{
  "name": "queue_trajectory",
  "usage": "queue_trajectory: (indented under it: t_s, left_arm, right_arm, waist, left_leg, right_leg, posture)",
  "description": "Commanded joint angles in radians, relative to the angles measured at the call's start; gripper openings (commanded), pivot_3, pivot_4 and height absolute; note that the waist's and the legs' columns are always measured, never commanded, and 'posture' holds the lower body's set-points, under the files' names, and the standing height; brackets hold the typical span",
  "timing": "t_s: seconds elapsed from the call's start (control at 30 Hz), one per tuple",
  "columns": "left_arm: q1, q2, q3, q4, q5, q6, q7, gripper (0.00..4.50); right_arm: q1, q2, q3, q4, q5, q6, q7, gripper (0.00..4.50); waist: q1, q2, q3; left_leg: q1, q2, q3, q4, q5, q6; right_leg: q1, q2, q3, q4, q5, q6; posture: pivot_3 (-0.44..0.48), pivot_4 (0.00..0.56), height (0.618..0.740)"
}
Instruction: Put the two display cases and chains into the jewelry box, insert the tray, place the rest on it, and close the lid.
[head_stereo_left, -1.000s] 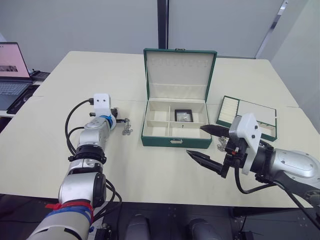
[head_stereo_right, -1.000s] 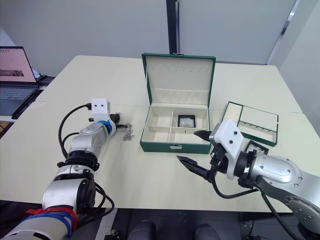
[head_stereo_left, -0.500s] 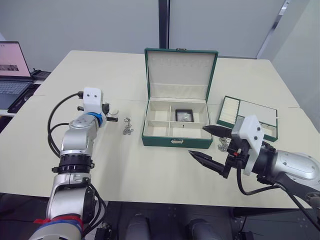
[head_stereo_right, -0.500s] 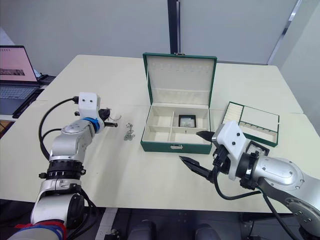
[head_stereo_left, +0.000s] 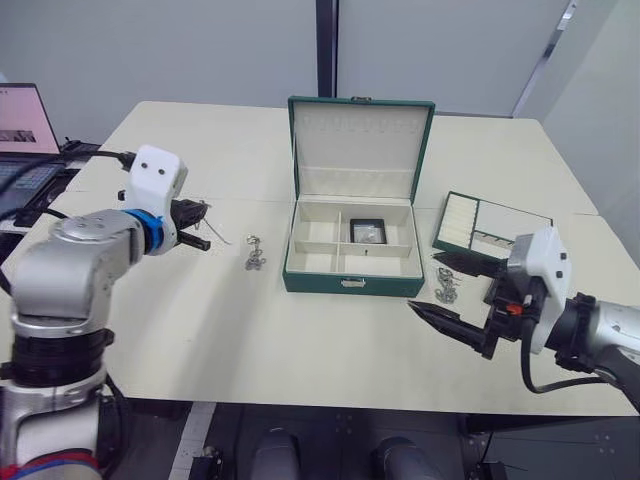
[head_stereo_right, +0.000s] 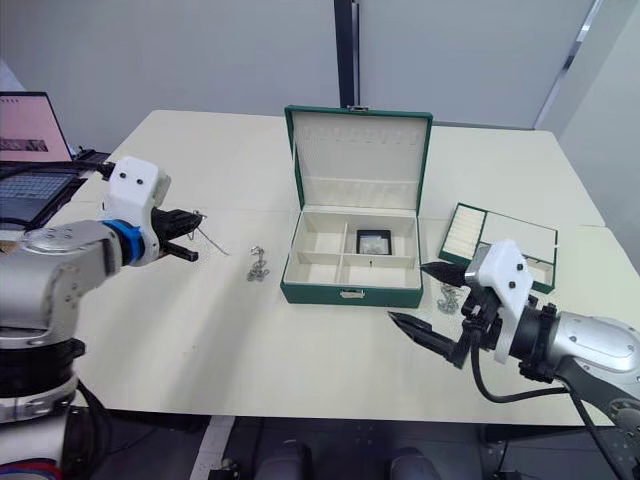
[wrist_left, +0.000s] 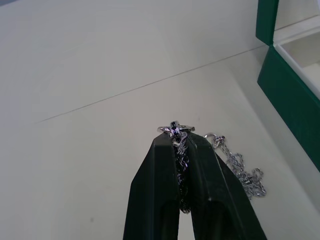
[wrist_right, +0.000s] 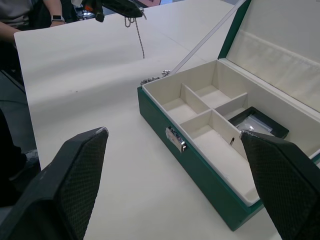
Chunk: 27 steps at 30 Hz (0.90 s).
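The jewelry box (head_stereo_left: 345, 283) stands open mid-table, its lid (head_stereo_left: 360, 140) upright. One display case (head_stereo_left: 367, 231) lies in a rear compartment. My left gripper (head_stereo_left: 200, 226) hovers left of the box, shut on a thin chain (wrist_left: 176, 131) that dangles from its tips. A second chain (head_stereo_left: 255, 256) lies on the table between that gripper and the box. Right of the box sits the tray (head_stereo_left: 494, 233), with another chain clump (head_stereo_left: 445, 291) in front of it. Beside that clump, near the box's front right corner, my right gripper (head_stereo_left: 424, 281) is wide open and holds nothing.
A laptop (head_stereo_right: 30, 140) sits on a side surface at the far left. A person (wrist_right: 25, 12) sits beyond the table's left end. A seam (head_stereo_left: 240, 203) crosses the table top.
My left gripper has lifted and pulled back to the left with one chain, leaving the other on the table. My right gripper has drifted right, away from the box front.
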Motion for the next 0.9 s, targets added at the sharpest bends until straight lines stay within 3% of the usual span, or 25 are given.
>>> queue_trajectory:
  t_s: [0.03,0.37,0.67,0.9]
  left_arm:
    - [-0.108,0.027,-0.009,-0.064,-0.062,0.088,-0.035,0.02]
    - [-0.315,-0.030,-0.088,-0.060,-0.177,0.214,-0.082,0.02]
    - [-0.377,-0.103,-0.235,0.037,-0.150,0.096,-0.099,0.02]
    - [-0.350,-0.176,-0.307,0.090,-0.063,-0.058,-0.049,0.02]
  right_arm:
    - [0.005,-0.016,-0.039,0.002,-0.019,-0.032,0.028,4.50]
    - [0.021,0.003,-0.045,-0.006,-0.057,-0.050,0.012,4.50]
    - [0.056,-0.001,-0.078,-0.018,-0.075,-0.051,-0.006,4.50]
    - [0.050,-0.012,-0.095,-0.013,-0.057,-0.032,-0.021,4.50]
  waist:
    - [0.002,-0.002,0.001]
    - [-0.001,-0.003,0.003]
    - [0.002,-0.003,0.003]
    - [0.004,-0.003,0.003]
  left_leg:
    - [0.000,0.000,0.000,0.000,0.000,0.000]
    - [-0.001,0.000,0.000,0.000,0.000,-0.001]
    - [-0.001,-0.001,0.000,0.000,0.001,-0.002]
    - [-0.001,-0.001,0.000,0.000,0.001,-0.002]
  right_leg:
    - [0.000,0.000,0.000,0.000,0.000,0.000]
    - [-0.001,0.000,0.001,0.000,0.000,0.000]
    - [-0.001,0.000,0.001,0.000,0.000,0.000]
    - [0.000,0.000,0.001,0.000,0.000,0.000]
  posture:
    - [0.000,0.150,0.740]
    - [0.000,0.150,0.740]
    - [0.000,0.150,0.740]
    - [0.000,0.150,0.740]
